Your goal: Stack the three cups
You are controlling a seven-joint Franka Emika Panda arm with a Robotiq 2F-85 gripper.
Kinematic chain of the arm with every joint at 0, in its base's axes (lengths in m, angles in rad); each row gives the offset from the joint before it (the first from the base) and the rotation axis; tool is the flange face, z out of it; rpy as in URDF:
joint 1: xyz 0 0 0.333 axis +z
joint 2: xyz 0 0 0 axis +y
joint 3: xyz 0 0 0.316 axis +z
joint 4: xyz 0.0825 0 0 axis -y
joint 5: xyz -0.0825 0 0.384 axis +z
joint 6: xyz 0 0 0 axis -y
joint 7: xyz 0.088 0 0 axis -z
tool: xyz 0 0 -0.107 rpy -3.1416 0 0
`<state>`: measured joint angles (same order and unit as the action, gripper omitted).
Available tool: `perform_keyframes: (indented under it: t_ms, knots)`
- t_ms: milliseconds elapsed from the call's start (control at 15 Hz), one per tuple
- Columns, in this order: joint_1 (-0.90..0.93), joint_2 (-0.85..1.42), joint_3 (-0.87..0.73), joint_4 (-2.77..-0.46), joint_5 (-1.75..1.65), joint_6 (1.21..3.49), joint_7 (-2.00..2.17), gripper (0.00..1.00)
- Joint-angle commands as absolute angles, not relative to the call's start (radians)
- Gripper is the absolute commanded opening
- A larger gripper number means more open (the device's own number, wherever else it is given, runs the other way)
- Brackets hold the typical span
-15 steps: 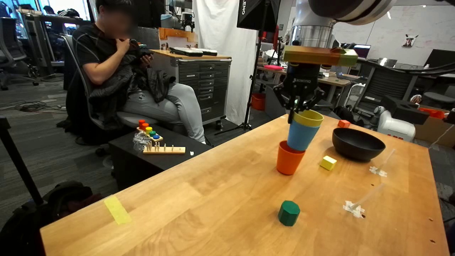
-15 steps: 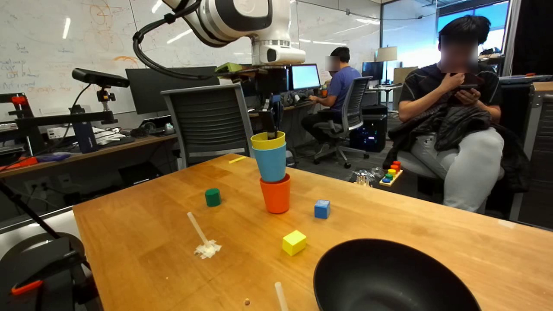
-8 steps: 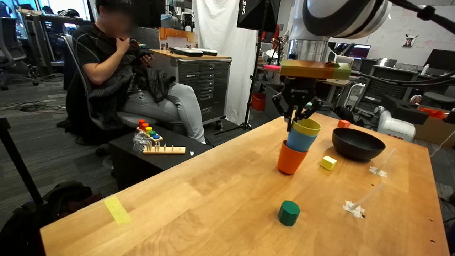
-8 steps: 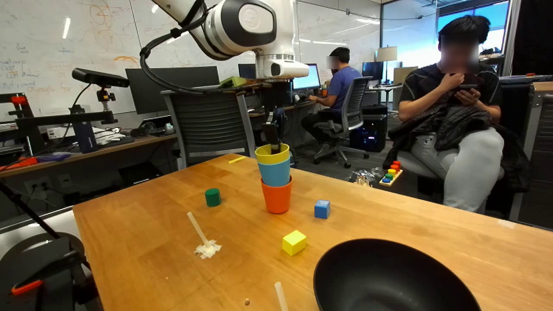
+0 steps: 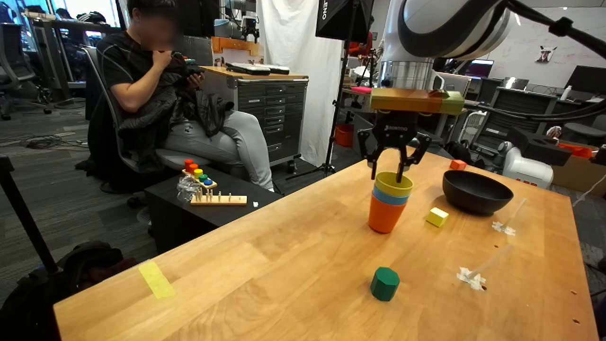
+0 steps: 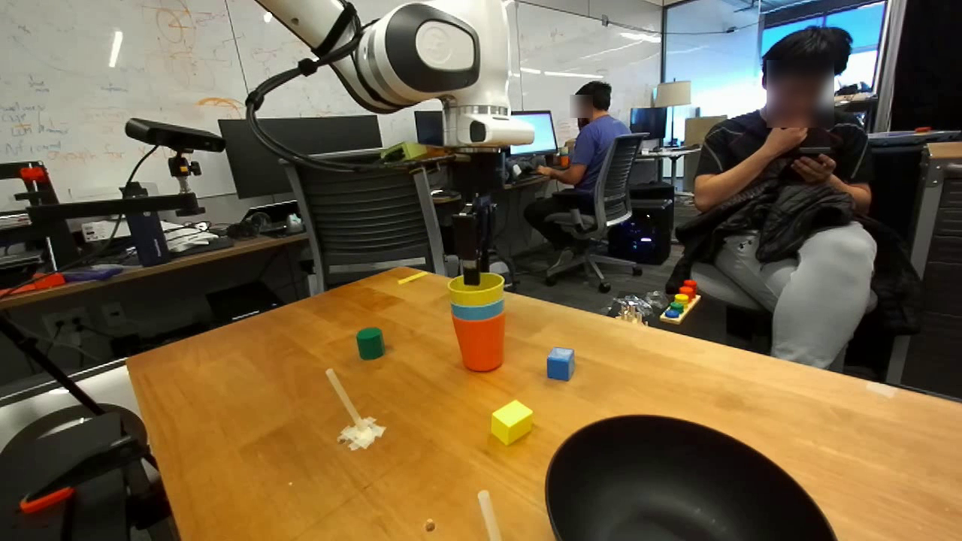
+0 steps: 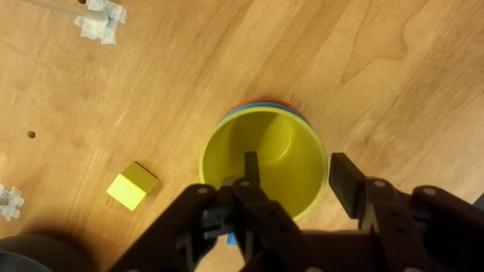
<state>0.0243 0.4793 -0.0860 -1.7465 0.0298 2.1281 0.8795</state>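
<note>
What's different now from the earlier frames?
The yellow cup and blue cup went down together, the blue sinking deeper into the orange cup. The hand came down too and let go: its fingers now stand apart, one at the yellow cup's mouth, one outside. Orange cup, bowl, yellow block and green block stayed put.

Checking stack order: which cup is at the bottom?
The orange cup: it stands on the table; the light blue cup and yellow cup nest inside it.
</note>
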Motion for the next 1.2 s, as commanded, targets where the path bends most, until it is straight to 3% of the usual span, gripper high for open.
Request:
perform_keyframes:
  t_ms: [0,133,200,1133]
  knots:
    - [0.028,0.445,-0.081,-1.767,0.049,2.142,0.847,0.86]
    - [0.03,0.423,-0.077,-1.783,0.051,2.153,0.837,0.99]
    - [0.032,0.406,-0.075,-1.795,0.049,2.158,0.833,1.0]
    - [0.075,0.035,-0.002,-2.214,-0.007,2.235,0.579,1.0]
